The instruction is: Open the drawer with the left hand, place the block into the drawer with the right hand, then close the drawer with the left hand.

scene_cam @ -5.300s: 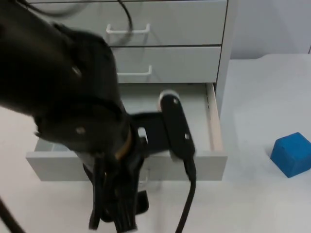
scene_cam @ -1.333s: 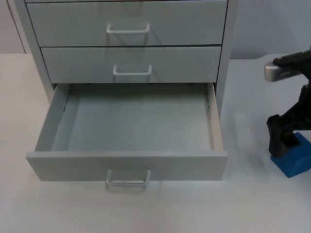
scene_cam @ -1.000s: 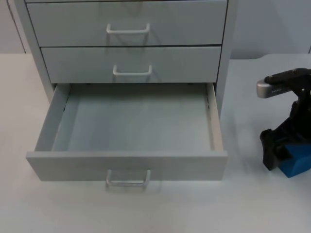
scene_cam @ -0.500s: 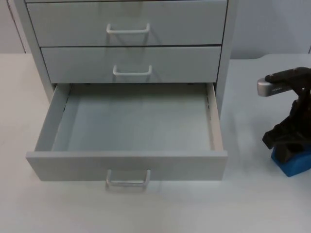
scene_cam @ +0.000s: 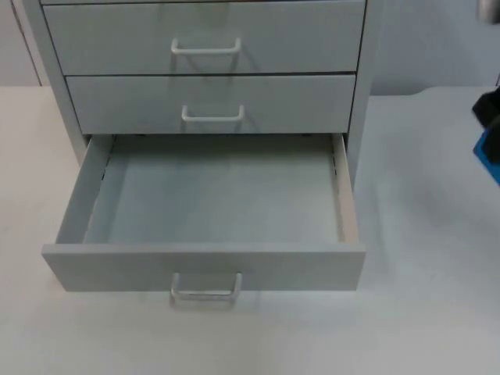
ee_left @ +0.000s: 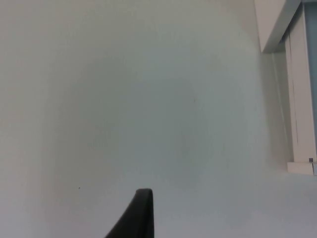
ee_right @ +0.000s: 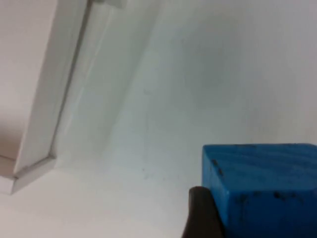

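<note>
The grey cabinet's bottom drawer [scene_cam: 109, 267] stands pulled out, with nothing inside it. At the right edge of the top view, my right gripper [scene_cam: 487, 111] is shut on the blue block [scene_cam: 491, 150] and holds it off the table. In the right wrist view the blue block [ee_right: 262, 191] sits against a black fingertip [ee_right: 200, 214], above white table, with the drawer's corner [ee_right: 30, 166] off to one side. The left wrist view has one black fingertip [ee_left: 137, 215] over bare table beside the cabinet's side [ee_left: 277, 25].
Two upper drawers [scene_cam: 211, 101] of the cabinet are closed, each with a white handle. The open drawer's handle [scene_cam: 205, 294] points toward the table's front. White table [scene_cam: 422, 312] lies to the right of and in front of the cabinet.
The left arm has withdrawn from the drawer front. My right gripper came down on the blue block, closed on it, and has lifted it up toward the picture's right edge.
</note>
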`<state>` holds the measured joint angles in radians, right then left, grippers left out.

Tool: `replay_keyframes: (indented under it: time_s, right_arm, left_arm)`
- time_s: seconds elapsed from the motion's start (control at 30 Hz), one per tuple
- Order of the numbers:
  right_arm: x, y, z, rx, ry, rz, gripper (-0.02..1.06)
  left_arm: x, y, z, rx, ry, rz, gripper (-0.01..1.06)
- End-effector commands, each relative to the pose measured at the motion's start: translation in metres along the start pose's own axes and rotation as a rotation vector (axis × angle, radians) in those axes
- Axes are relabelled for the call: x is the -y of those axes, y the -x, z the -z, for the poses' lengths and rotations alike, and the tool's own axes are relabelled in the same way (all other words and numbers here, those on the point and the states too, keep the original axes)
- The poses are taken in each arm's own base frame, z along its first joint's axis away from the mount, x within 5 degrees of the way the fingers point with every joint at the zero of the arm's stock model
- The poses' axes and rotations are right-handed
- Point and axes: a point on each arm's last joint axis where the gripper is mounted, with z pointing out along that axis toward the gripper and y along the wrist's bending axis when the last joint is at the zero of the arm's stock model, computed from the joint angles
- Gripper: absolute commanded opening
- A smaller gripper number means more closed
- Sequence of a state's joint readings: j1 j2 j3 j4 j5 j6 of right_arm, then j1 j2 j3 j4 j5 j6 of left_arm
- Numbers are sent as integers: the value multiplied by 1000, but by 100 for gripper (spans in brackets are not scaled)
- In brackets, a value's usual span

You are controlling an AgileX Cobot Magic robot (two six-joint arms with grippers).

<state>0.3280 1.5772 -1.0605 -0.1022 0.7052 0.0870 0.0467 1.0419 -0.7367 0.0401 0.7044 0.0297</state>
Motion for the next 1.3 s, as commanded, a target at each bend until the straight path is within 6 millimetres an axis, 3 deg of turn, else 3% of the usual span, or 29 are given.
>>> replay_keyframes:
  time_s: [0.0, 0.2, 0.3, 0.33, 0.43, 0.47, 0.63, 0.7, 0.8, 1.07, 1.27]
  right_arm:
    - [-1, -1, 20, 36, 2, -16, 0]
    - [-9, -3, 32, 50, 22, -3, 0]
    - [-33, -2, 38, 82, 58, 41, 0]
    - [-33, -2, 38, 82, 58, 41, 0]
    - [-62, -2, 41, 132, 109, 73, 0]
    - [-62, -2, 41, 132, 109, 73, 0]
    - [-114, -5, 46, 229, 192, 103, 0]
    - [-122, -6, 46, 244, 194, 125, 0]
    - [-144, -9, 39, 259, 219, 121, 0]
    - [-167, -9, 7, 253, 239, 32, 0]
    - [-188, 14, -17, 253, 251, 3, 0]
  left_arm:
    - [1, 0, 1, 10, -4, 2, 105]
    - [1, 0, 1, 12, -4, 2, 105]
    - [1, 0, 1, 14, -4, 2, 105]
    - [1, 0, 1, 14, -4, 2, 105]
    - [1, 0, 1, 14, -4, 2, 105]
    - [1, 0, 1, 14, -4, 2, 105]
    - [1, 0, 1, 14, -4, 2, 105]
    - [1, 0, 1, 14, -4, 2, 105]
    - [1, 0, 1, 14, -5, 4, 105]
    - [1, 0, 1, 16, -9, 8, 105]
    - [2, 0, 1, 16, -16, 16, 105]
